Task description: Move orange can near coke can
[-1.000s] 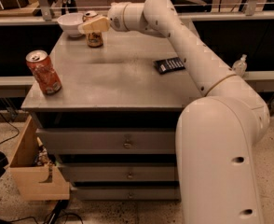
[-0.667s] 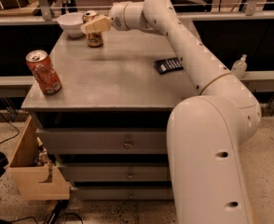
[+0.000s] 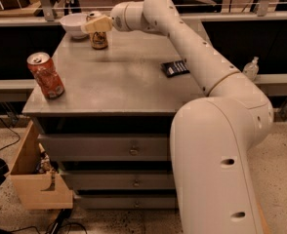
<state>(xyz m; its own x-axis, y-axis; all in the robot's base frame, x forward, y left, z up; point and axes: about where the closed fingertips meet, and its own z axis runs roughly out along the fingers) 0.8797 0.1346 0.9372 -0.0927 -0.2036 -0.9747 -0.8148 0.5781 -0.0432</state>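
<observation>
- Camera view: my gripper (image 3: 97, 25) sits at the table's (image 3: 119, 87) far left corner, right over the top of the orange can (image 3: 99, 40). I cannot tell whether it is clamped on the can or only around it.
- Since a second ago, almost nothing has changed there. The orange can stands upright on the same spot, just beside the bowl (image 3: 74, 24), and my gripper is at the same height. Only my arm has crept a little to the left.
- I judge the carry has not begun: the can is neither lifted nor shifted.
- The coke can (image 3: 46, 75) stands upright at the near left corner, close to the left edge and well apart from the orange can. The path runs along that left edge.
- The top is grey and flat. A black snack bar lies near the right edge, under my arm (image 3: 192, 43).
- Below are drawers (image 3: 133, 147), with a wooden box (image 3: 33, 179) on the speckled floor at the left. A small bottle (image 3: 251, 68) stands on a ledge to the right.
</observation>
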